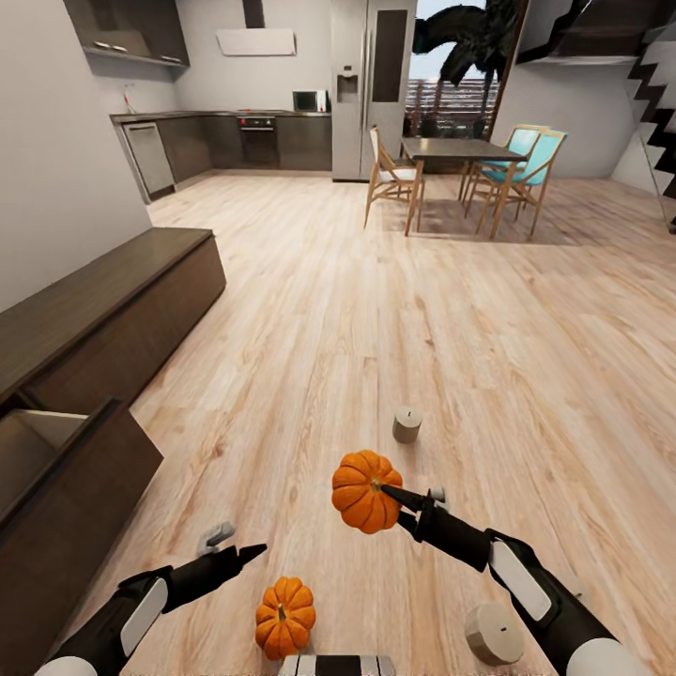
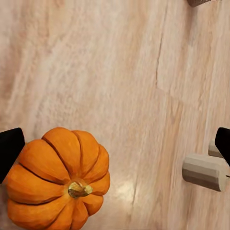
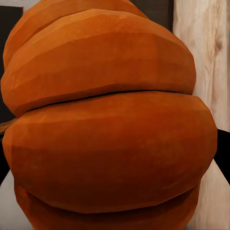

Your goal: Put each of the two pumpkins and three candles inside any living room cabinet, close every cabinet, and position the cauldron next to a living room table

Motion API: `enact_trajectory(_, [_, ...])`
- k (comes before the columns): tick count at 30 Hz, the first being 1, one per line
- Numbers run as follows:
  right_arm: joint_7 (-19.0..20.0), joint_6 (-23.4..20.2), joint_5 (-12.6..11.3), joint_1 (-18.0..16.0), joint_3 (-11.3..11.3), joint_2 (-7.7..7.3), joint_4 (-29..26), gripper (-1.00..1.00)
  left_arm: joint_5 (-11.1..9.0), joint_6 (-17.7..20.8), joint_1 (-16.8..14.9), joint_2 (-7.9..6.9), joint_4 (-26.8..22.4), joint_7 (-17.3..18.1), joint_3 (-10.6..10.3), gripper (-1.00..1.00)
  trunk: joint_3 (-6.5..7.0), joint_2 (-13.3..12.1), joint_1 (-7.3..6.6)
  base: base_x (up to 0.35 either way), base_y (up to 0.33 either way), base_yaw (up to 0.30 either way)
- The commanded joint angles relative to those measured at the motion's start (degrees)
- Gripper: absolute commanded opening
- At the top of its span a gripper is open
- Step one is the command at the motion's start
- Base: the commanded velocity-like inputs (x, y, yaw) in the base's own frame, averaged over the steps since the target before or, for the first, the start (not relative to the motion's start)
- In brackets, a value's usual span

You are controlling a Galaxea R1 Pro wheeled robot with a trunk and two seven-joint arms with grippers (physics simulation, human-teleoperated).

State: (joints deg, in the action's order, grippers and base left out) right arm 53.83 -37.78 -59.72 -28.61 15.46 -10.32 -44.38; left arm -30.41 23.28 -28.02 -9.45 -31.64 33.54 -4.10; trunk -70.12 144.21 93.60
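The right gripper [image 1: 399, 502] held one pumpkin [image 1: 366, 491] clear of the floor, the open cabinet [image 1: 66, 469] drawer lying well to its left; the left gripper [image 1: 246, 554] stood wide, empty.

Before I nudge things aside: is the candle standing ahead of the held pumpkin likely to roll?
The candle stands upright on its flat base, so a low push probably slides it. It looks squat, so tipping seems unlikely. Knocked over, its round side would likely roll on the smooth floor.

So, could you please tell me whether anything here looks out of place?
Yes: a pumpkin and several candles sit on the wood floor, and the cabinet has one drawer hanging open. The right gripper holds another pumpkin.
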Motion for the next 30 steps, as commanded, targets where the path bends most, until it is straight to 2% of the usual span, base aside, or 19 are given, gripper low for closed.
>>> enact_trajectory(1, [-0.09,-0.56,-0.66,-0.04,0.12,-0.05,-0.01,-1.00,-0.65,0.01,-0.02,-0.05,0.09,-0.20,-0.23,1.00,-0.27,0.04,0.01,0.000,0.000,0.000])
enact_trajectory(7, [-0.05,-0.76,-0.88,-0.04,-0.07,-0.06,0.00,-1.00,-1.23,-1.51,-0.02,-0.05,4.64,-0.42,-0.13,1.00,-1.60,0.12,0.16,0.000,0.000,0.000])
enact_trajectory(16, [-0.19,-2.34,-0.91,-0.04,-0.11,0.01,0.05,-1.00,-1.73,-1.66,-0.02,0.12,5.42,-0.47,-0.27,1.00,-3.59,0.24,0.40,0.000,0.000,0.000])
enact_trajectory(21, [-0.37,-2.70,-0.69,-0.04,0.11,0.03,0.08,-1.00,-1.50,-2.04,-0.02,1.48,5.38,-0.62,-0.33,1.00,-4.70,0.30,0.53,0.000,0.000,0.000])
enact_trajectory(25, [-0.41,-2.73,-0.66,-0.04,0.11,0.03,0.08,-1.00,-1.50,-4.30,-0.02,2.27,5.43,-3.72,-0.41,1.00,-5.59,0.36,0.63,0.000,0.000,0.000])
enact_trajectory(30, [-0.40,-2.73,-0.66,-0.04,0.16,0.03,0.08,-1.00,-1.36,-5.08,-0.02,3.47,5.44,-7.74,-0.46,1.00,-6.70,0.42,0.76,0.000,0.000,0.000])
